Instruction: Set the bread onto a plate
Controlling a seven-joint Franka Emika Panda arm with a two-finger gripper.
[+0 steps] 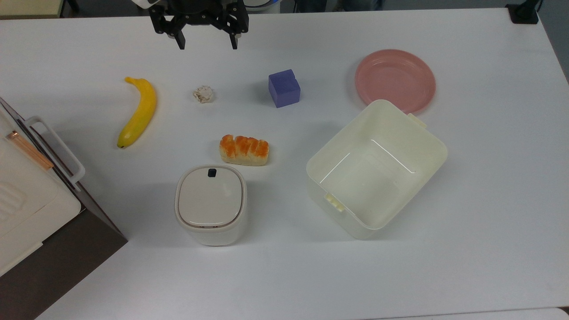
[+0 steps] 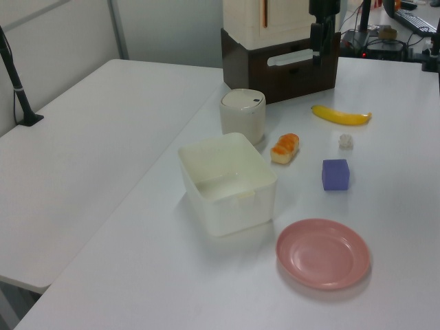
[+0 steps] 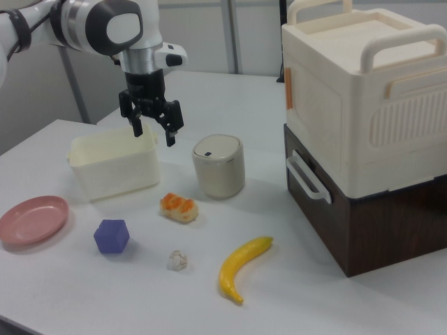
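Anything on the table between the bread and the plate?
Top view: the purple cube sits slightly above the line from bread to pink plate; the cream tub's corner borders it below.

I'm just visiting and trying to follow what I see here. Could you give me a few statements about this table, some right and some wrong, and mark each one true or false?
1. The bread already lies on the plate. False: it lies on the table, beside the lidded bin, and the plate holds nothing.
2. The gripper is open and holds nothing. True.
3. The cream tub has a banana inside. False: the tub is empty; the banana lies on the table.
4. In the top view, the purple cube sits between the wrinkly ball and the plate. True.
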